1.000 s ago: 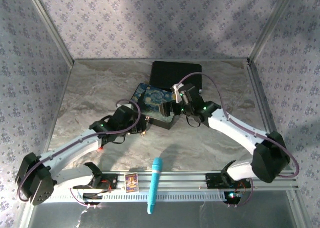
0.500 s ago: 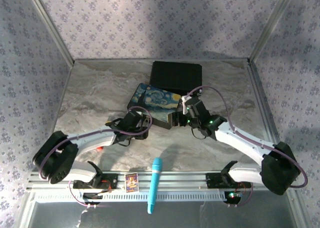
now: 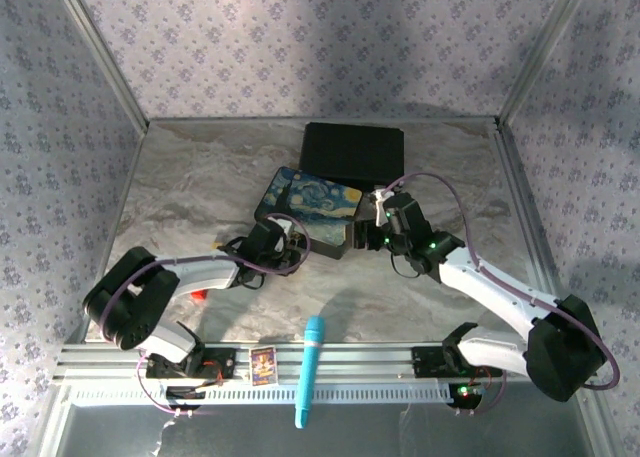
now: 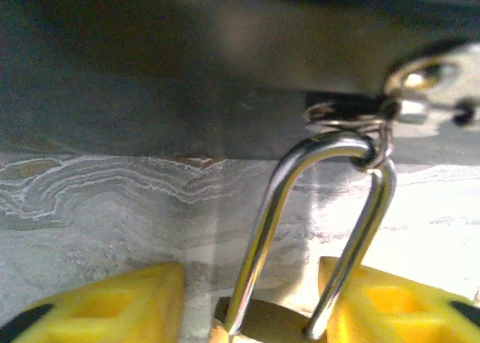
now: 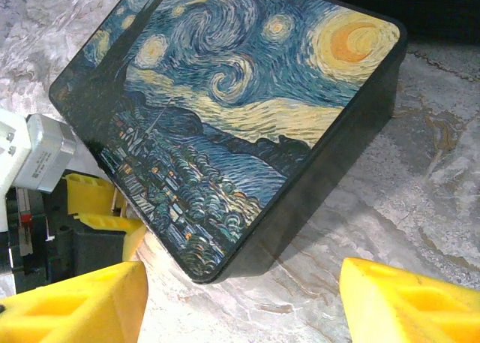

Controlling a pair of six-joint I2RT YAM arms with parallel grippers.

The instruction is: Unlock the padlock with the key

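The padlock's brass body point(image 4: 262, 328) sits low between my left gripper's yellow fingers point(image 4: 97, 305). Its silvery shackle point(image 4: 270, 208) rises through a small metal ring point(image 4: 341, 121) on the painted box's front side. The right finger lies against the padlock, and a narrow gap shows on the left. My left gripper point(image 3: 292, 241) is at the front edge of the painted box point(image 3: 310, 205). My right gripper point(image 5: 240, 305) hangs open over bare table just off the box's near corner point(image 5: 202, 272), with nothing between its fingers. The key is out of view.
A black box point(image 3: 352, 152) lies behind the painted box. On the front rail are a teal pen-like stick point(image 3: 310, 372) and a small card point(image 3: 262, 365). A small red thing point(image 3: 200, 295) lies by the left arm. Metal frame posts bound the marbled table point(image 3: 190, 197).
The left arm has stretched forward and dropped low, and its fingers have narrowed around the padlock. The right gripper has come down toward the box's front corner and narrowed a little.
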